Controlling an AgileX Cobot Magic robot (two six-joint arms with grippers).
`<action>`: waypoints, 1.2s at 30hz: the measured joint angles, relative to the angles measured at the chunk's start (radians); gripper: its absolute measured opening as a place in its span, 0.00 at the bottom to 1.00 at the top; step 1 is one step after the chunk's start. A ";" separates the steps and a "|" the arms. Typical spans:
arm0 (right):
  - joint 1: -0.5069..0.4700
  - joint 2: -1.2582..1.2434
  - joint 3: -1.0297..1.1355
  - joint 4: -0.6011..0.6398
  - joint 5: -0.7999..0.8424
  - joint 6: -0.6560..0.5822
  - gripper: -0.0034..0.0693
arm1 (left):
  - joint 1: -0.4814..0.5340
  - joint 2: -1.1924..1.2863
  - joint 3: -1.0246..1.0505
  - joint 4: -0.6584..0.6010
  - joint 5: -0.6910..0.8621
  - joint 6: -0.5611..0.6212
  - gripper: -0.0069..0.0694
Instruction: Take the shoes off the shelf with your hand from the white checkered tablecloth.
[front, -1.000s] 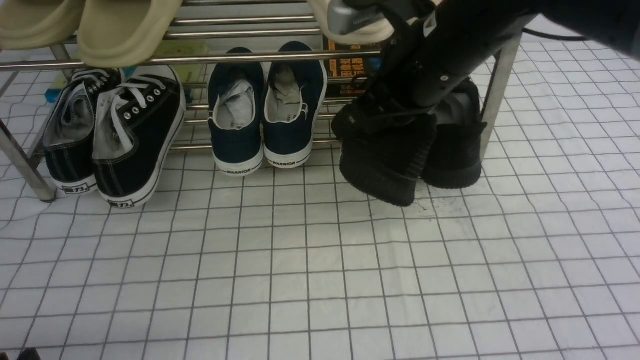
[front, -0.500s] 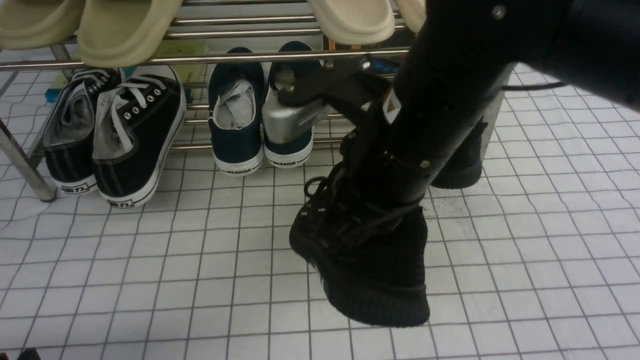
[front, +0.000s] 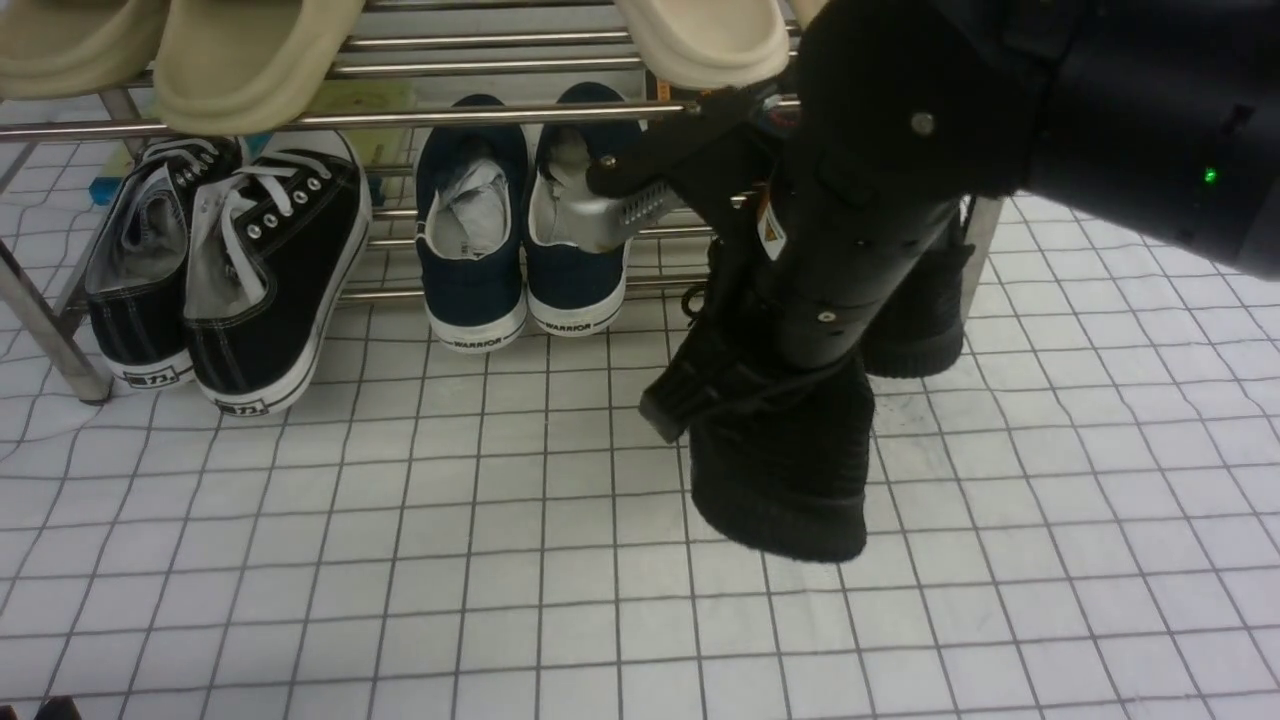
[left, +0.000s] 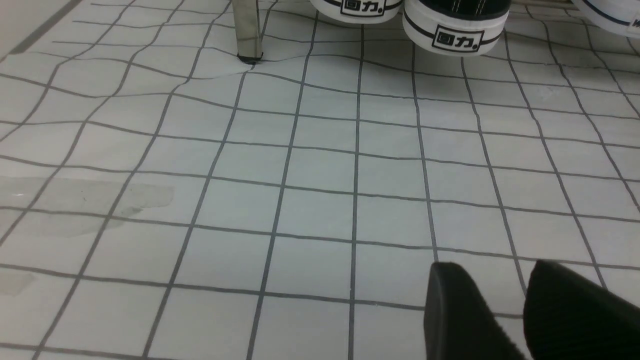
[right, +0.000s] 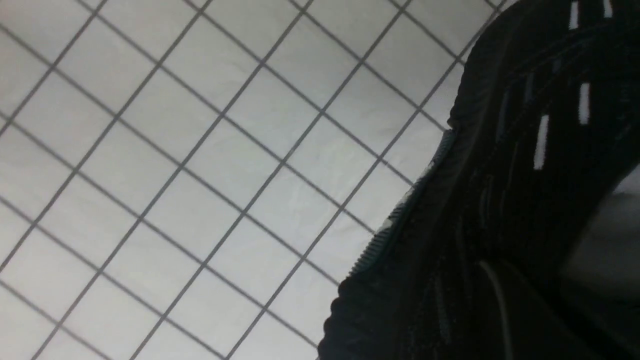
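Black shoe (front: 785, 490), in right tool (front: 728, 385), before shelf (front: 400, 115)

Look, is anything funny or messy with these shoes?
One black knit sneaker hangs tipped on the right arm over the tablecloth, in front of its twin by the shelf. The canvas sneakers lean crookedly.

Basically all you see is the white checkered tablecloth (front: 400, 560), kinda wrinkled around the foot of the chrome shelf (front: 450, 115). Behind the shelf sits a yellow-green box (front: 380, 98). Out past the shelf's leg there's a strip of plain pale surface (left: 20, 20). Light's flat, tubes glinting softly.
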 joint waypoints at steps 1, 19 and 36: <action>0.000 0.012 0.000 -0.012 -0.005 0.011 0.06 | 0.000 0.000 0.000 0.000 0.000 0.000 0.40; 0.000 0.159 0.000 0.059 -0.109 0.036 0.07 | 0.000 0.000 0.000 0.000 0.000 0.000 0.40; -0.070 0.160 -0.103 0.113 0.035 0.015 0.38 | 0.000 0.000 0.000 0.000 0.000 0.000 0.40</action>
